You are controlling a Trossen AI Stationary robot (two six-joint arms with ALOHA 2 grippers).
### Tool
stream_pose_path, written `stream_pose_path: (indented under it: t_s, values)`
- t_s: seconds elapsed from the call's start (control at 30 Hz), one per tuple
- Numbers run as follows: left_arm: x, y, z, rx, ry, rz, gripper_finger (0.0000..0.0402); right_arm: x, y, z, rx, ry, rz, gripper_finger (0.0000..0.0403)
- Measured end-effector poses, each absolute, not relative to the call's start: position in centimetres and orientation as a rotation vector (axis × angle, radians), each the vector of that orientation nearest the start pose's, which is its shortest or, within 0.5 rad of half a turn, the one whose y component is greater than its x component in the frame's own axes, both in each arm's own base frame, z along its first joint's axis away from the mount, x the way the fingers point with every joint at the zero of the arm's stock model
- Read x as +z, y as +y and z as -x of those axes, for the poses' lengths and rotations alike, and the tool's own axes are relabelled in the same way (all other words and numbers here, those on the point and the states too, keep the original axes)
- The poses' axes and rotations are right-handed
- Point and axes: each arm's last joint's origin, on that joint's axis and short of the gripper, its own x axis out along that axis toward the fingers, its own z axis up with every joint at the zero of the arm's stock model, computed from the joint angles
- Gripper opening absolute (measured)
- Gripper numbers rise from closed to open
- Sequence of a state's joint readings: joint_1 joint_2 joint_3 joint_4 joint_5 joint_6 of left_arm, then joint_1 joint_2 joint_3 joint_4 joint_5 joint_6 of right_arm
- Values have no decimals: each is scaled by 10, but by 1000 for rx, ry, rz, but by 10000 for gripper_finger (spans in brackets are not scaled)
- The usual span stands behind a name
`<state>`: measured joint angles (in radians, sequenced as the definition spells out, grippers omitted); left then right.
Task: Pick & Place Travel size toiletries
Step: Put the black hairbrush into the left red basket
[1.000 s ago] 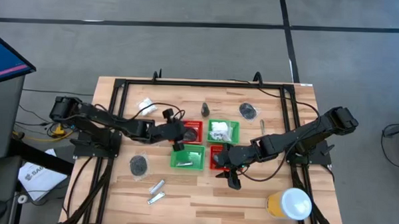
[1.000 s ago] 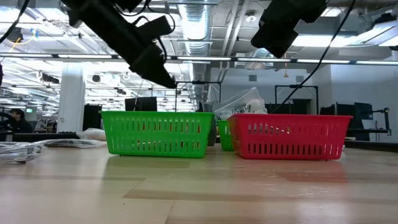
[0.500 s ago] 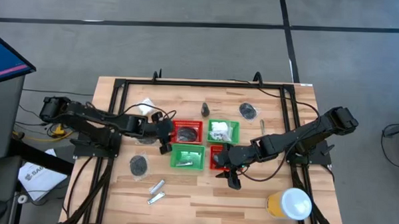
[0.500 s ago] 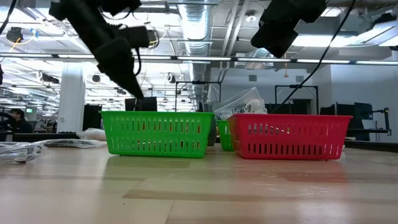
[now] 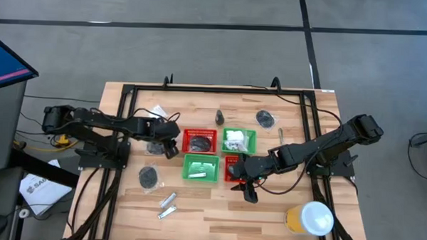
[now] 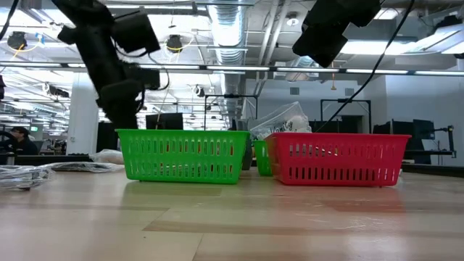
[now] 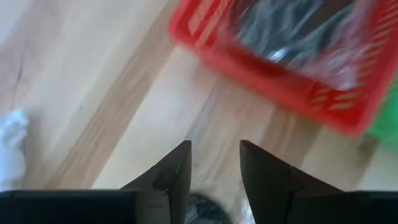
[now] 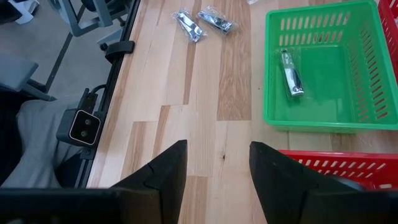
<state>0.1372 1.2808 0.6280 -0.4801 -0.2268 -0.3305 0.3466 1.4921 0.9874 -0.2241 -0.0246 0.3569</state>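
Note:
My left gripper (image 5: 169,149) hangs open and low over bare table, just left of the far red basket (image 5: 201,139), which holds dark pieces (image 7: 292,31). A dark-grey wrapped piece (image 7: 205,208) shows under its fingers; I cannot tell whether they touch. My right gripper (image 5: 249,193) waits open above the table, near the front red basket (image 5: 231,168). On the table lie a black coil (image 5: 149,176), two silver nail clippers, a white packet (image 5: 156,113), a dark bottle (image 5: 219,118) and another coil (image 5: 266,120). One silver nail clipper lies in the near green basket (image 5: 201,167).
The far green basket (image 5: 239,140) holds white packets. A yellow tub with a white lid (image 5: 311,217) stands at the near right corner. A black frame (image 5: 128,103) runs around the table. Bare wood shows along the front edge.
My left gripper has swung from over the baskets toward the table's left edge and sunk lower, tipping to point more steeply down and rolling as it went. Its fingers hold nothing. The right arm and the toiletries have kept still.

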Motion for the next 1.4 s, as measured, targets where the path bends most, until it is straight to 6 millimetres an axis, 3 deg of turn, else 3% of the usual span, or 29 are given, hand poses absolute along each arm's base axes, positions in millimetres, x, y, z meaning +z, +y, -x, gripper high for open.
stream_pose_path:
  t_s: [0.33,0.97,1.4]
  values:
    - [154,42,-203,559,1101,280,135,236,107,-296,212,773,-214,163]
    - [141,43,-201,595,1027,278,219,236,106,-297,175,761,-195,163]
    - [131,50,-192,626,1051,324,226,236,106,-297,175,761,-195,163]
